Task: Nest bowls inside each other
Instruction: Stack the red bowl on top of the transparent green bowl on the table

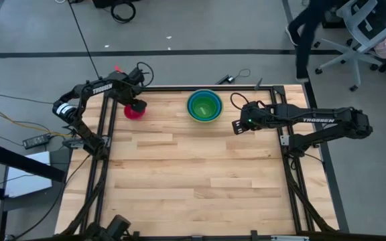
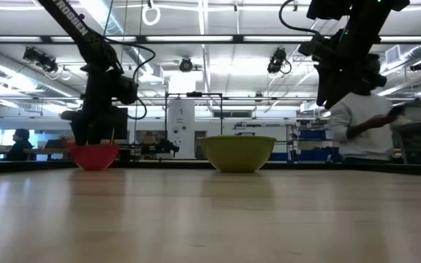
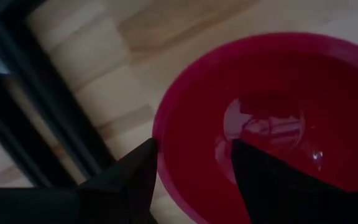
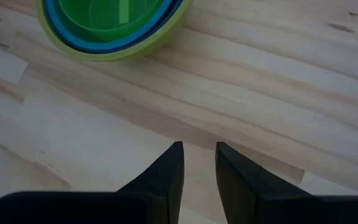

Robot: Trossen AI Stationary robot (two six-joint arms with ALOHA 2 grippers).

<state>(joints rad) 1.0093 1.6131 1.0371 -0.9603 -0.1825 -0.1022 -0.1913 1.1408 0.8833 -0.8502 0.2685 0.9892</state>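
Note:
The magenta-red bowl (image 1: 133, 112) sits upright on the wooden table near its far left corner. My left gripper (image 3: 194, 144) points down over it, open. One finger (image 3: 135, 180) stands outside the bowl's rim and the other (image 3: 266, 180) inside. A nested stack stands at the far middle: the olive-green bowl (image 1: 204, 106) holds blue bowls and a lime-green bowl (image 4: 107, 15). My right gripper (image 1: 235, 126) hovers to the right of the stack, above bare wood. It is open by a narrow gap (image 4: 199, 145) with nothing between its fingers. My left gripper comes from above, pointing down, astride the magenta-red bowl's rim (image 3: 161, 155), one finger inside the hollow and one outside. I cannot tell whether either finger touches the bowl. The bowl rests on its base on the table.
Dark frame rails (image 3: 36, 118) run along the table edge close beside the magenta-red bowl. The near half of the tabletop (image 1: 193, 181) is bare wood. A person (image 2: 360, 124) is in the room beyond the far edge.

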